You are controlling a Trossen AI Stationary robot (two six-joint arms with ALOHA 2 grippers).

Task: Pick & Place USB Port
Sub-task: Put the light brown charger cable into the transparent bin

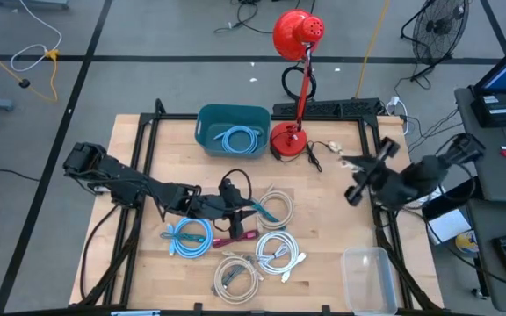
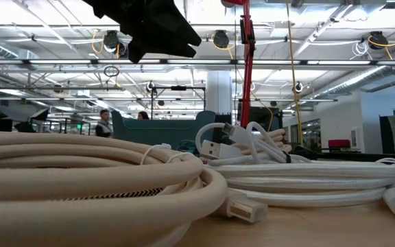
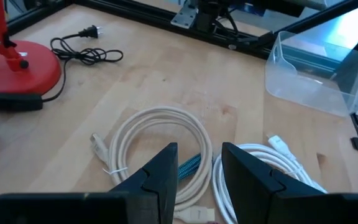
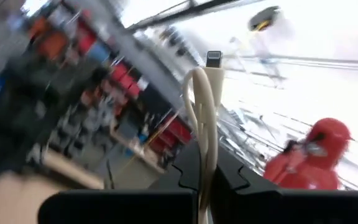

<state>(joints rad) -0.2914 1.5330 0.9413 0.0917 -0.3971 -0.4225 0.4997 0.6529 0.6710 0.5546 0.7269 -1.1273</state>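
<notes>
Several coiled USB cables lie on the wooden table (image 1: pixel 323 228): a blue coil (image 1: pixel 190 237), white coils (image 1: pixel 278 253) and a teal braided cable (image 3: pixel 188 167). My left gripper (image 1: pixel 238 211) hangs well above this pile, open, with a finger on either side of the teal cable (image 1: pixel 258 209). It does not touch the cable. My right gripper (image 1: pixel 361 171) is raised at the table's right side, shut on a thin white cable (image 4: pixel 202 118). The cable's plug end (image 4: pixel 214 59) sticks out past the fingers. My right gripper pinches the white cable between its two fingers, on a doubled stretch (image 4: pixel 201 146) a little behind the plug. The short end with the plug (image 1: pixel 350 162) stands out beyond the fingertips, lifted clear of the table. The rest of the cable is hidden behind the gripper.
A teal bin (image 1: pixel 207 118) holding a blue cable stands at the back centre. A red desk lamp (image 1: pixel 288 139) with a black cord (image 3: pixel 86 53) is beside it. A clear plastic container (image 1: pixel 372 276) sits at the front right. The black frame rails run along the table's edges.
</notes>
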